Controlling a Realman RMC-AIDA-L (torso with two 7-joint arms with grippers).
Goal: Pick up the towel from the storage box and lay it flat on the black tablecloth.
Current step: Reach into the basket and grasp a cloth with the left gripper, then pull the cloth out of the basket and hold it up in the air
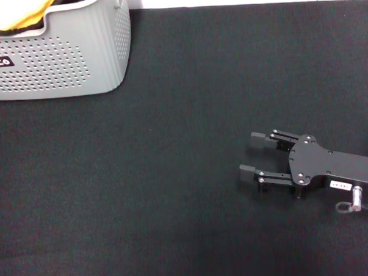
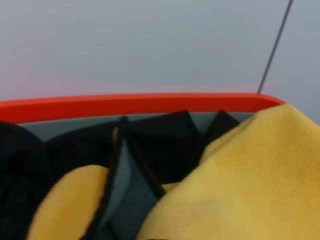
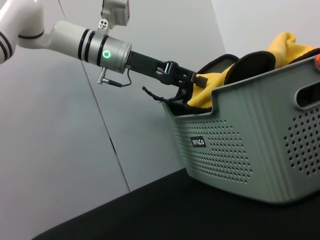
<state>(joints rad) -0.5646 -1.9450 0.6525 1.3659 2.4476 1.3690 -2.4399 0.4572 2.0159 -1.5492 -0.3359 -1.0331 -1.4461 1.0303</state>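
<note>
Box (image 1: 64,57) is sitting at 10 o'clock on the tablecloth (image 1: 186,193) in the head view, label facing the robot. Towel (image 1: 13,14) is still inside it, bunched, yellow face showing over the rim, with black cloth mixed in beside it.

Left gripper (image 3: 187,85) is out of the head view; the right wrist view is showing it reaching in over the box's rim, tips right at the yellow folds. One finger looks to be lying over the cloth and one under, but whether they are pinching the fabric or only bracketing it, I cannot tell. The left wrist view is filling with yellow cloth and a fold with grey-green face and black edging, close up.

Right gripper (image 1: 258,159) is hovering at 4 o'clock above the tablecloth, well apart from the box, jaws spread wide, holding nothing. Looks idle.

Judgement: the pick is only starting. Risks from here:
- Two cloths are tangled in the box; a grab could be taking the other bunched one, or both.
- A thin pinch on one fold could be slipping once the towel's weight comes on.
- The towel could be snagging on the rim and dragging or tipping the light box.
</note>
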